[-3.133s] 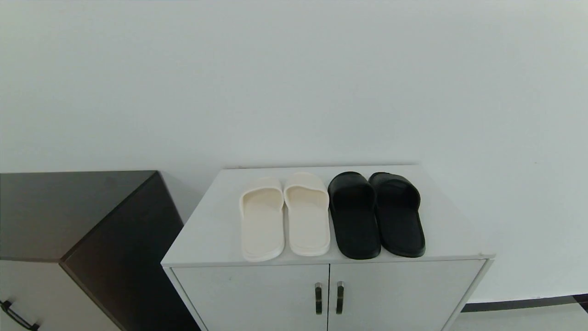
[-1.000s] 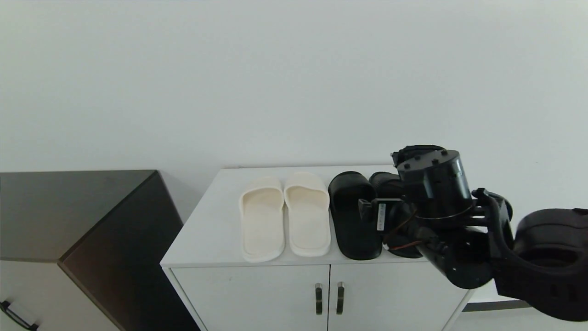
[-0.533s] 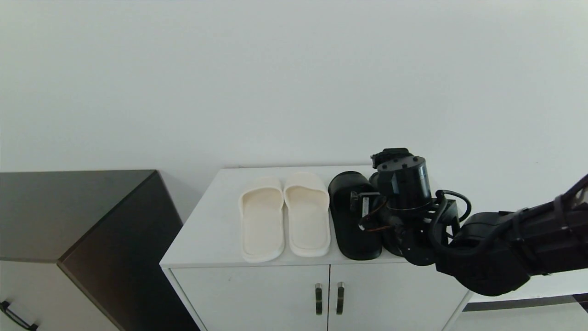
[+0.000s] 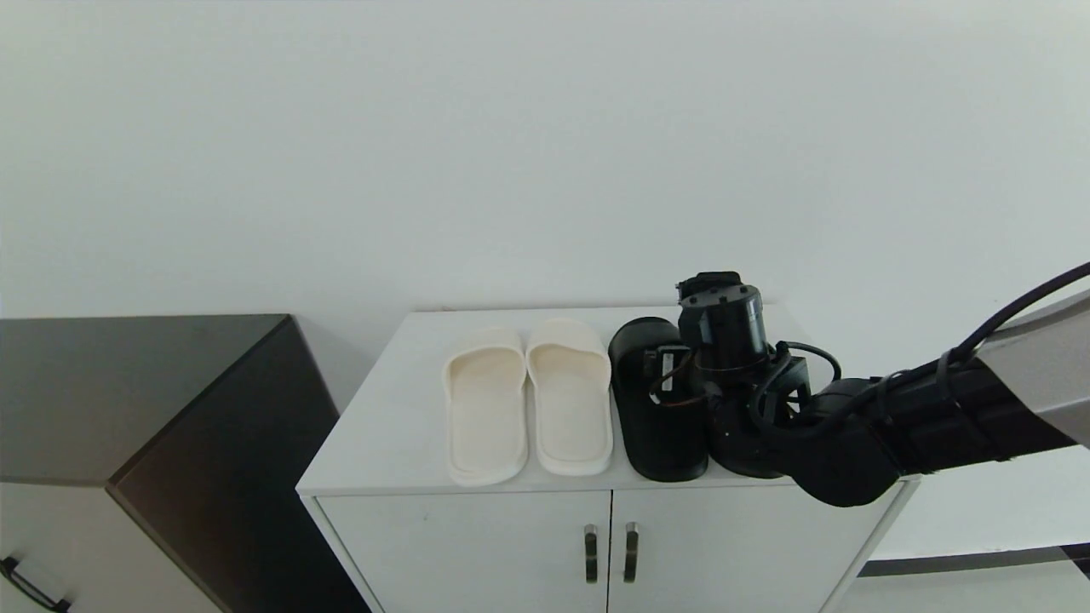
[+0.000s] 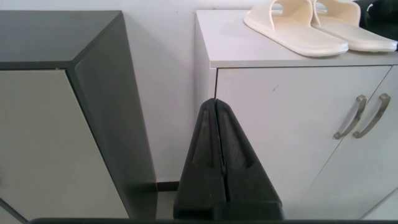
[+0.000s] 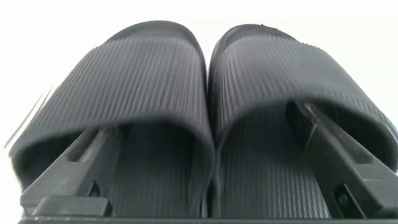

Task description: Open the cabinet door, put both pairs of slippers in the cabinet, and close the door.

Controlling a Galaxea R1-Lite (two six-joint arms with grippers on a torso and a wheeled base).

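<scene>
The right gripper (image 6: 208,134) is spread wide, with one of its fingers (image 6: 326,146) pushed under each strap of the black slippers (image 6: 149,81). The pair's touching inner walls sit between the jaws, and nothing is pinched yet. In the head view this sits right of centre, where the wrist covers the right-hand shoe and leaves the left one showing. The pair lies straight ahead of the gripper, long axes running front to back on the white cabinet (image 4: 383,426), heels toward its front edge. An inward squeeze looks like the coming move. The white slippers (image 4: 528,400) rest just left of the black ones. Below, both doors (image 4: 477,545) are closed, their handles (image 4: 607,552) meeting at lower centre. The left gripper (image 5: 216,109), clamped on nothing, hangs low, well apart from the shoes. How far the right gripper's tips reach under the straps cannot be made out.
</scene>
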